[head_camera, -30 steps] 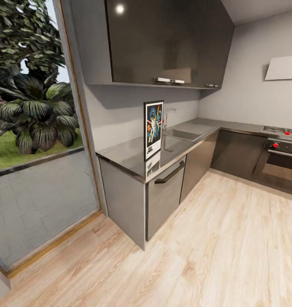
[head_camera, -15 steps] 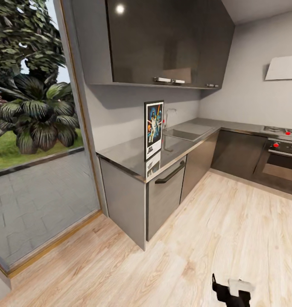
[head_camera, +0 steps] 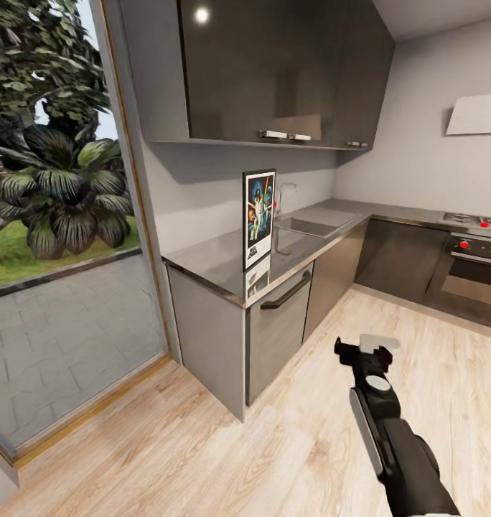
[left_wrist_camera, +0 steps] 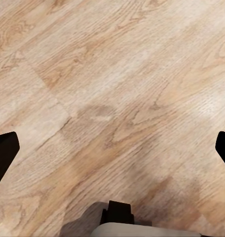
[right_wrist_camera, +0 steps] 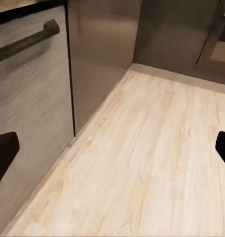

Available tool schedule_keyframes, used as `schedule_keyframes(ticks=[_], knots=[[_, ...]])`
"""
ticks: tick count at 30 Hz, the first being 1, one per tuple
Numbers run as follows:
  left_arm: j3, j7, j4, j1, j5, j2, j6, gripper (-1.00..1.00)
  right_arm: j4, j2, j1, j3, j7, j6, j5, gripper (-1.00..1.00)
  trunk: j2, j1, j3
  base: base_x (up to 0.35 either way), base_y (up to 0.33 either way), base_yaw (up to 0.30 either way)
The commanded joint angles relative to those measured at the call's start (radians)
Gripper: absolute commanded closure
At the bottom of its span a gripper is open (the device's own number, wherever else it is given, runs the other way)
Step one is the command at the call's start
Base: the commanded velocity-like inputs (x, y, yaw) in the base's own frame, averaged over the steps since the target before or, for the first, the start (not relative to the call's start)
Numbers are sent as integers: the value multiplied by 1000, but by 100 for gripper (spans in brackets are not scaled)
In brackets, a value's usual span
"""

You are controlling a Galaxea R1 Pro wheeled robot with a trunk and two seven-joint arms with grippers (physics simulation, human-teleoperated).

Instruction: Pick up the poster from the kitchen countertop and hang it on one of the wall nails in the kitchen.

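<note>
Reaching toward poster (head_camera: 258, 218), upright near tabletop (head_camera: 209, 260) front edge | right gripper (head_camera: 360, 350) spread open, empty, well apart | likely light, stiff, tippy; pinch frame's side edge

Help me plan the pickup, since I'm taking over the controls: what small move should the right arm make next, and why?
Probably keep raising and extending the right gripper toward the poster. The poster stands upright near the front edge of the kitchen countertop, while the gripper, fingers spread wide, sits well below counter height over the wooden floor, beside the cabinet front with the dark handle.
</note>
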Motion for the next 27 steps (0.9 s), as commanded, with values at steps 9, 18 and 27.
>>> schedule_keyframes(ticks=[9,18,27], knots=[[1,0,-1,0,0,1,-2,-100,46,58,-228,108,-162,113,1,-100,-1,0,-1,0,0,0],[1,0,-1,0,1,8,-2,-100,204,98,-399,210,-276,128,-7,-100,-1,0,-1,49,70,0],[1,0,-1,0,0,8,-2,-100,218,102,-419,217,-287,127,-9,-100,-1,0,-1,181,266,0]])
